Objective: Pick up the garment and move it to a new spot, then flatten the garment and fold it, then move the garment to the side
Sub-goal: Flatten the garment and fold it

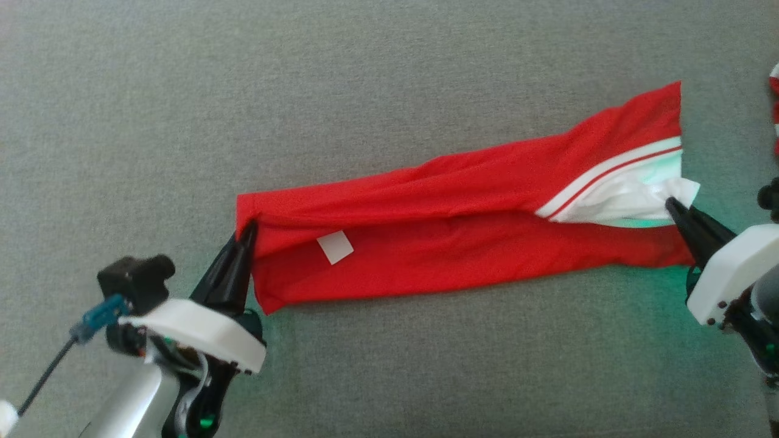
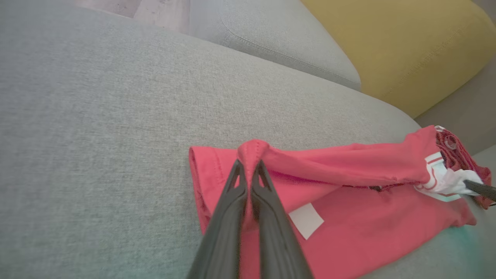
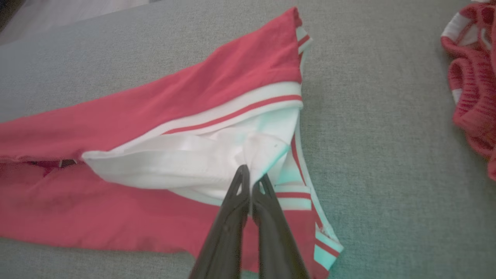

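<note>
A red garment [image 1: 450, 237] with white and red striped trim lies stretched across the grey sofa cushion [image 1: 365, 91], folded lengthwise, with a small white label [image 1: 335, 247] showing. My left gripper [image 1: 248, 230] is shut on its red left end, seen bunched between the fingers [image 2: 251, 166] in the left wrist view. At the right end my right gripper [image 1: 672, 205] is shut on the white inner fabric [image 3: 255, 155] beside the striped band [image 3: 240, 110]. The garment [image 2: 348, 217] rests on the cushion between the two grips.
Another red and white knitted piece [image 3: 472, 89] lies on the cushion to the right, also at the head view's right edge [image 1: 774, 109]. A yellow cushion [image 2: 407, 46] and a grey backrest [image 2: 271, 35] sit behind the seat.
</note>
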### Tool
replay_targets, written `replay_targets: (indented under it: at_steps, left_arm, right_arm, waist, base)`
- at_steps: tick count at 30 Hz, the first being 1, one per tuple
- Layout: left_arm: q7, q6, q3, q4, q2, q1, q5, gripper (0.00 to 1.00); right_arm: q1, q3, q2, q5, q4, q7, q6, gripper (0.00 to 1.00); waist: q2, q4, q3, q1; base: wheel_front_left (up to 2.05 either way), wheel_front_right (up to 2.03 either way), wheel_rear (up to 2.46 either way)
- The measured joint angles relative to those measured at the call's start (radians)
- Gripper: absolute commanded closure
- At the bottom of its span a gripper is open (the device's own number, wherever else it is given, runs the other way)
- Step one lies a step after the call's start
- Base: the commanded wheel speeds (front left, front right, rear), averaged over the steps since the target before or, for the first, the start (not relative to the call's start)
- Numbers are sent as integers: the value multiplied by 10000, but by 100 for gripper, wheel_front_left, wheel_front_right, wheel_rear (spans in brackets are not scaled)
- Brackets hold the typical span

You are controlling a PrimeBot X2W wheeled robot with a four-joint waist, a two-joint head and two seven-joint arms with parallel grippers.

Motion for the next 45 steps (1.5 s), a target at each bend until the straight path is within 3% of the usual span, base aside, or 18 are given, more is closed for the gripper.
replay_targets:
  at_steps: [1,2,3,9,12,18,27,28,34,45]
  left_arm:
    - [-90,46,-12,0,52,77,148,77]
    - [-90,46,-12,0,52,77,148,28]
    - [-228,86,-44,0,113,112,336,0]
    - [-2460,1187,165,148,157,271,2123,0]
    - [-3164,1513,163,270,-376,267,2529,0]
    - [-3411,1425,-211,585,-1271,276,3423,0]
    - [-3434,679,192,272,-2332,1082,4556,0]
    - [-3434,594,213,276,-2406,1103,4765,0]
    - [-3434,134,834,297,-2784,1140,5542,0]
    - [-3434,-483,1452,941,-3118,2448,6029,0]
  right_arm:
    - [4,-10,25,-86,4,58,0,20]
    - [4,-10,25,-86,4,58,0,0]
    - [1,-59,52,-188,4,117,0,0]
    - [-653,-872,483,-470,226,608,0,0]
    - [-1345,-976,545,-1070,819,951,0,0]
    - [-1545,-1035,422,-1651,1948,1808,0,0]
    - [-1538,-1252,-54,-769,1937,2811,0,0]
    - [-1588,-1279,-52,-635,1910,2855,0,100]
    - [-1836,-1845,500,230,2155,2882,0,100]
    - [-1556,-4592,173,328,2184,3896,0,100]
  waist:
    - [0,-33,-28,0]
    - [0,-33,-28,0]
    - [0,-58,-51,0]
    - [0,-95,-58,1]
    - [0,44,0,2]
    - [0,632,110,2]
    - [0,1390,292,2]
    - [0,1440,304,2]
    - [0,1541,121,3]
    - [0,1378,-1070,1]
  base:
    - [0,0,0]
    - [0,0,0]
    - [0,0,0]
    - [0,0,0]
    - [0,0,0]
    - [0,0,0]
    - [0,0,0]
    - [0,0,0]
    - [0,0,0]
    - [0,0,0]
